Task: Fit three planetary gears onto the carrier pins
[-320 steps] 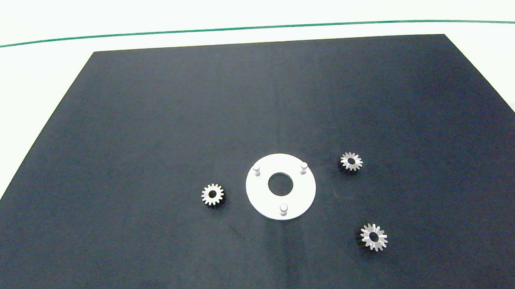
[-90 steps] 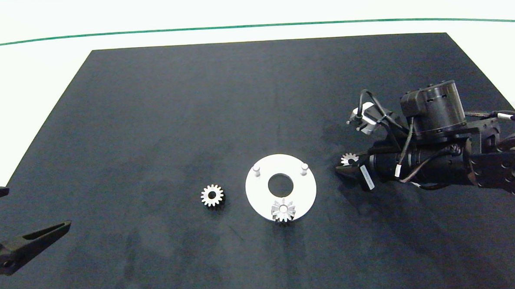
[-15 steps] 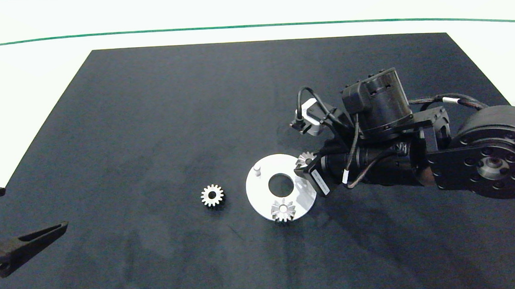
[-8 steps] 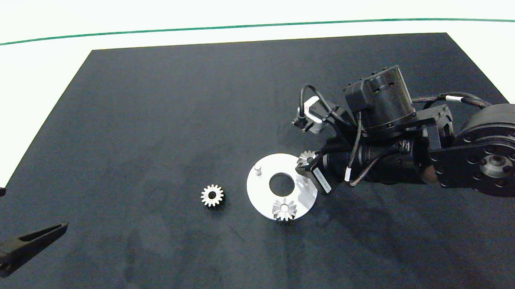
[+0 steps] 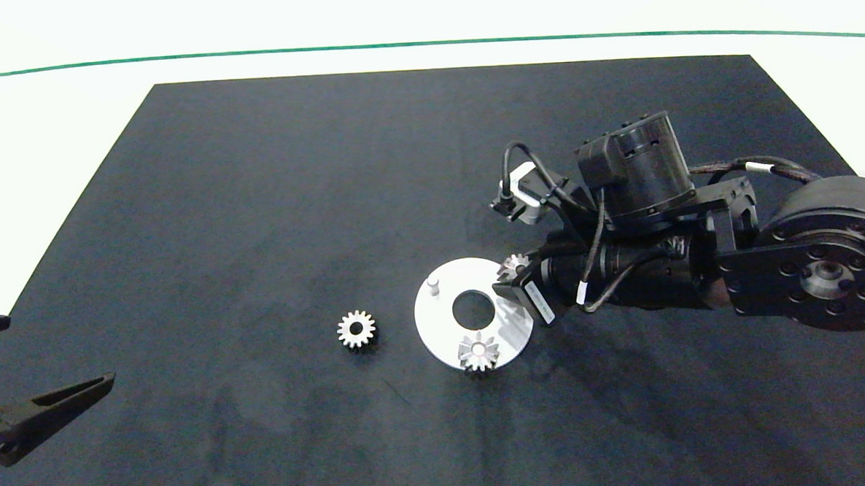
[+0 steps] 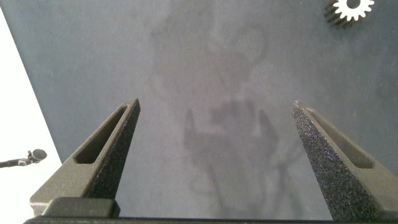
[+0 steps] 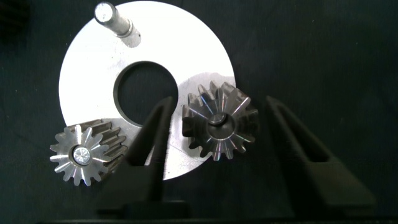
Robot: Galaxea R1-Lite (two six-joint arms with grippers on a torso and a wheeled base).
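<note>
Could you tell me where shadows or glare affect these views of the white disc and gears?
Right wrist view: the right gripper shadows part of the flat white round disc, darkening the silver-grey metal gear between its fingers. Head view: the arm's shadow crosses the disc's right side. Left wrist view: a faint shadow on the dark mat.

right pincer [image 7: 217,134] spread wide; left pincer [image 6: 214,134] parked, spread.

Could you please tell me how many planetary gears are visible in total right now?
3: one gear loose on the mat left of the white disc, one on its near pin, one on another pin between the open right end effector's fingers.
</note>
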